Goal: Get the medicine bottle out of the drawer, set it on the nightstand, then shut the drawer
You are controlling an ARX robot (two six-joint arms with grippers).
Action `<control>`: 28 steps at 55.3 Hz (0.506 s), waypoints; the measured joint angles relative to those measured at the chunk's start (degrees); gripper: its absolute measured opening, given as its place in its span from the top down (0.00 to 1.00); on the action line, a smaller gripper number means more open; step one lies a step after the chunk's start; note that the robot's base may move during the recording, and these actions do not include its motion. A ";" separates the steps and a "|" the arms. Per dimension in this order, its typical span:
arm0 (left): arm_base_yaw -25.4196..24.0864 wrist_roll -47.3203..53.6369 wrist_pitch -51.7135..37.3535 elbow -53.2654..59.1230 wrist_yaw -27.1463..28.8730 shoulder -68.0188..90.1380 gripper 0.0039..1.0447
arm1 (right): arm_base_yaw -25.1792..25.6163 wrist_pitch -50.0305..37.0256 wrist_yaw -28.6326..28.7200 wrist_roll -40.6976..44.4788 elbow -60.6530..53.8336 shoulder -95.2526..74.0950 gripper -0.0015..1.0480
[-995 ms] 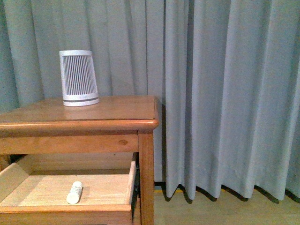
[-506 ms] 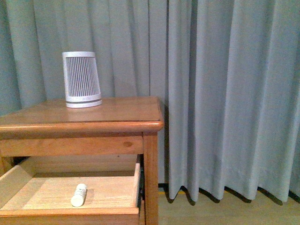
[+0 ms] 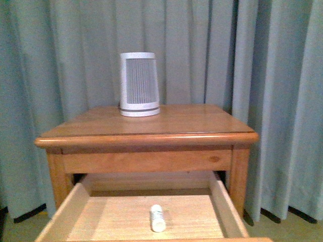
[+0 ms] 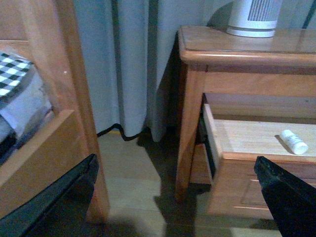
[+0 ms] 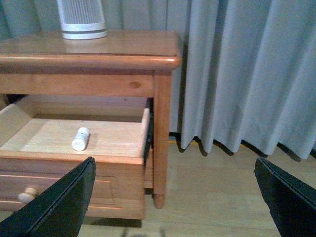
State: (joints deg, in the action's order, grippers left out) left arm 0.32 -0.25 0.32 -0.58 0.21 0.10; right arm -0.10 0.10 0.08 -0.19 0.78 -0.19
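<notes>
One medicine bottle (image 3: 158,218) lies (flat) in one open drawer (image 3: 228,209).

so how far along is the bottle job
Barely started. Done: the drawer is pulled open. In hand: nothing; the left gripper and right gripper are both open and empty, short of the bottle, which lies on the drawer floor. Left: grasp the bottle, set it on the nightstand top, push the drawer shut.
</notes>
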 joint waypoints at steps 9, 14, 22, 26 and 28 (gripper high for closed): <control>-0.02 0.00 0.00 0.02 0.17 -0.04 0.06 | -2.10 1.09 -6.56 -1.84 1.57 -5.79 0.07; -0.02 0.00 0.00 0.02 0.00 -0.04 0.06 | -3.23 -5.64 -7.45 -3.52 5.33 -18.10 0.07; -0.07 0.00 0.00 0.02 -0.04 -0.07 0.06 | -6.45 -13.49 -4.72 -5.07 18.97 -44.26 0.07; -0.07 0.00 0.00 0.02 -0.02 -0.07 0.06 | -7.50 -11.76 -3.04 -5.77 27.63 -57.68 0.07; -0.07 0.00 0.00 0.02 -0.02 -0.07 0.06 | -7.85 -11.02 -3.26 -5.84 30.77 -62.53 0.07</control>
State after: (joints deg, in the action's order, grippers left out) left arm 0.25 -0.25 0.32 -0.56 0.19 0.03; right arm -7.94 -10.92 -3.18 -6.02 31.55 -62.72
